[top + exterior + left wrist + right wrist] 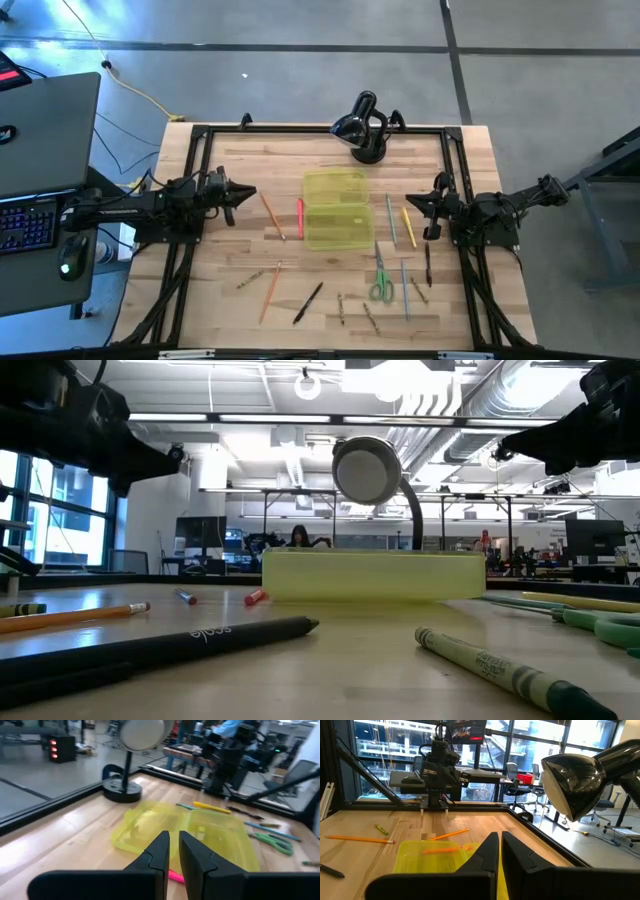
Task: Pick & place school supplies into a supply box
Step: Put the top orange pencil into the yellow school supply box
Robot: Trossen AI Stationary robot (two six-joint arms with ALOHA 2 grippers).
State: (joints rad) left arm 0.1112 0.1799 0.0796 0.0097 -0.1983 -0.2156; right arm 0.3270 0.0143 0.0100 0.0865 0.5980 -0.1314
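The supply box (335,208) is a translucent yellow-green case that lies opened flat at the table's middle, also seen in the left wrist view (150,827). School supplies lie flat around it: an orange pencil (272,215) and a red pen (299,218) on its left, green (390,220) and yellow (408,227) pencils on its right, green-handled scissors (380,284) and a black pen (308,302) nearer the front. My left gripper (174,844) hovers left of the box, narrowly open and empty. My right gripper (500,840) hovers right of it, shut and empty.
A black domed device (362,125) on a round base stands just behind the box at the far edge. A black frame (200,135) rims the tabletop. More pencils lie scattered near the front edge (370,318). A desk with a keyboard and mouse sits off the table's left.
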